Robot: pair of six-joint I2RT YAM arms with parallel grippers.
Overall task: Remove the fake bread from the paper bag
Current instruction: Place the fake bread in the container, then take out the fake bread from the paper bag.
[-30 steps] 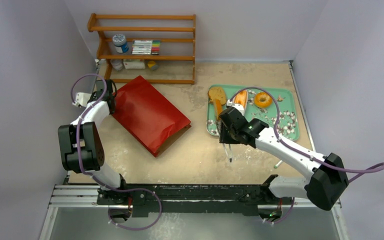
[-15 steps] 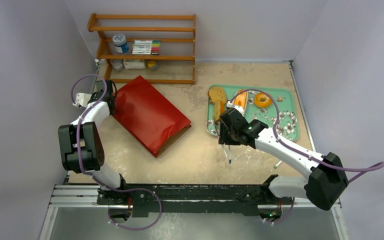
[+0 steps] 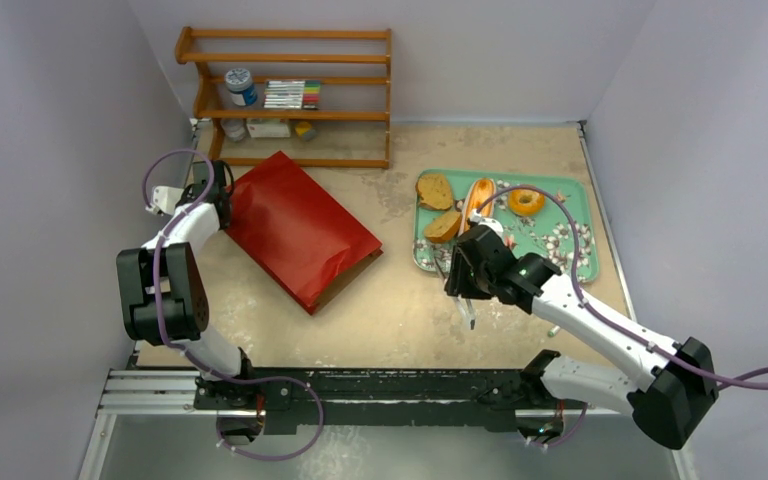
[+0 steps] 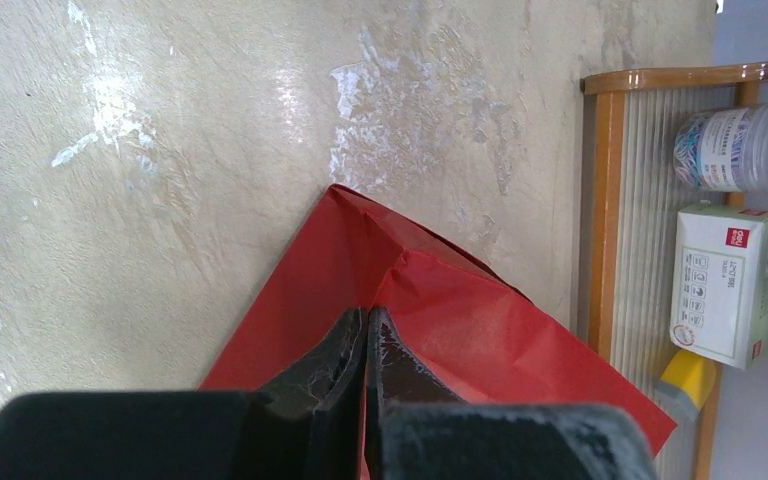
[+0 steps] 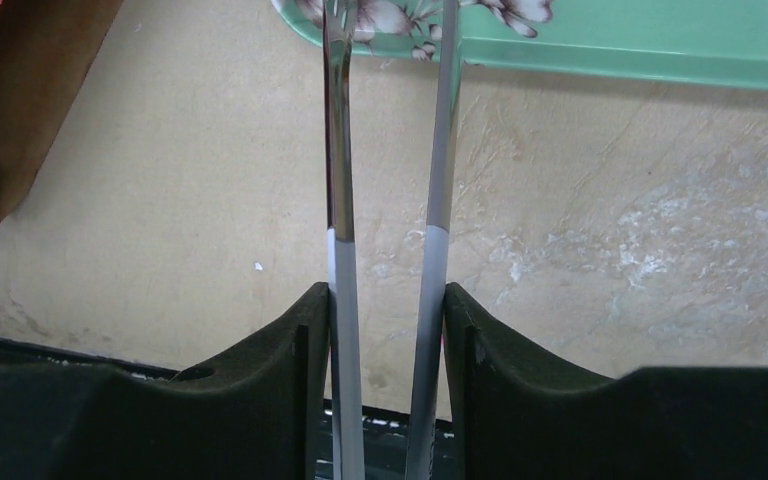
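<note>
The red paper bag [image 3: 300, 228] lies flat on the table with its brown open mouth toward the tray. My left gripper [image 3: 222, 195] is shut on a fold at the bag's far corner [image 4: 480, 330], fingertips pinched together [image 4: 367, 315]. The fake bread lies on the green tray [image 3: 570, 180]: two brown slices [image 3: 434, 190] [image 3: 444, 226], the orange-tan bun [image 3: 478, 196] and the ring bagel [image 3: 526, 202]. My right gripper [image 3: 467, 275], part open, holds the metal tongs [image 5: 338, 150], whose empty tips reach the tray's near rim [image 5: 610, 45].
A wooden shelf [image 3: 290, 100] with a jar, boxes and markers stands at the back, close behind the bag; its box [image 4: 725, 280] shows in the left wrist view. The bag's brown mouth [image 5: 30, 90] is left of the tongs.
The right arm drew back from the tray toward the near edge with the tongs. The slice that stood in the tongs now lies on the tray. The left arm has not moved.
</note>
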